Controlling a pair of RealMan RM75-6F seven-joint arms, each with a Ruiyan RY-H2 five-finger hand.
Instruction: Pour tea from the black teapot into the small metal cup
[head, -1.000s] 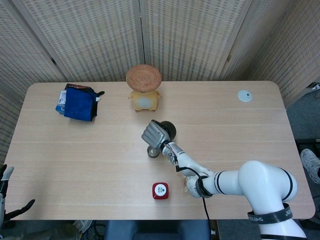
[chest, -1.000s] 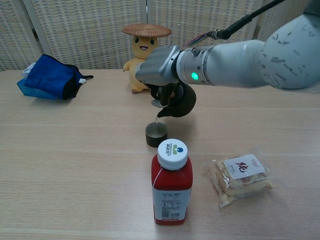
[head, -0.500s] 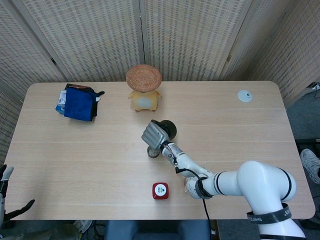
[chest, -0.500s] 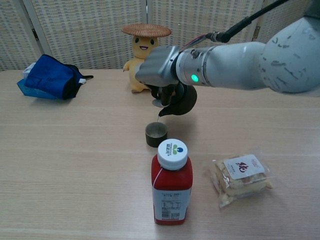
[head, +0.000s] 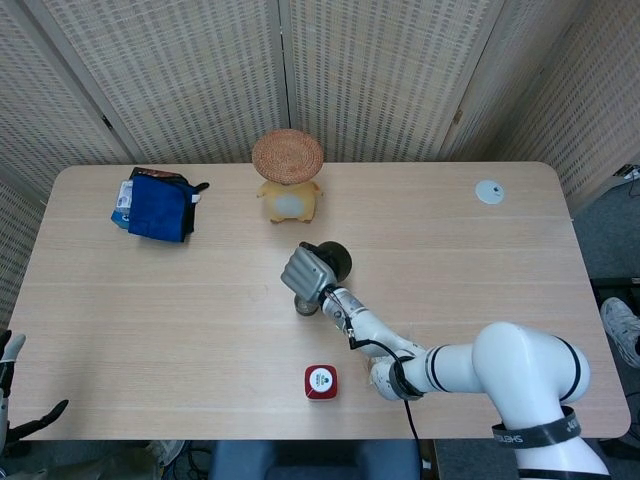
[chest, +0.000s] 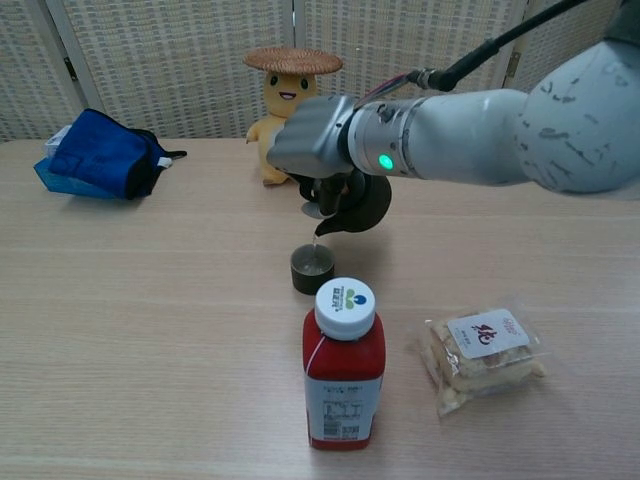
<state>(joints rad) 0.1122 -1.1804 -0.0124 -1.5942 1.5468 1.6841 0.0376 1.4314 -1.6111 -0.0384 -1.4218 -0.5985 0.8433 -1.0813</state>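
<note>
Black teapot (chest: 358, 205) hangs tilted above the table (chest: 150, 300), gripped by the robot's right hand (chest: 312, 143), whose fingers are wrapped around its upper part; the spout points down toward the small metal cup (chest: 312, 269) directly beneath. In the chest view a thin pale line runs from the spout tip to the cup's rim, though whether it is liquid is hard to tell. The cup stands upright on the wood, apart from the pot. From overhead the same hand (head: 308, 270) covers most of the teapot (head: 337, 260), and the cup (head: 305, 304) shows only partly at the hand's lower edge.

Just in front of the cup, nearer the robot, stands a red bottle (chest: 343, 372) with a white cap; to its right lies a clear packet of snacks (chest: 483, 350). Behind the hand, toward the far edge of the table, sits a yellow plush toy (chest: 277, 120) under a woven straw hat (chest: 293, 60). At the far left of the table lies a blue bag (chest: 100, 157). A small white disc (head: 489, 192) rests near the far right corner in the head view.

The left hand (head: 12, 395) shows only at the lower left corner of the head view, off the table, with dark fingers spread apart and holding nothing.
</note>
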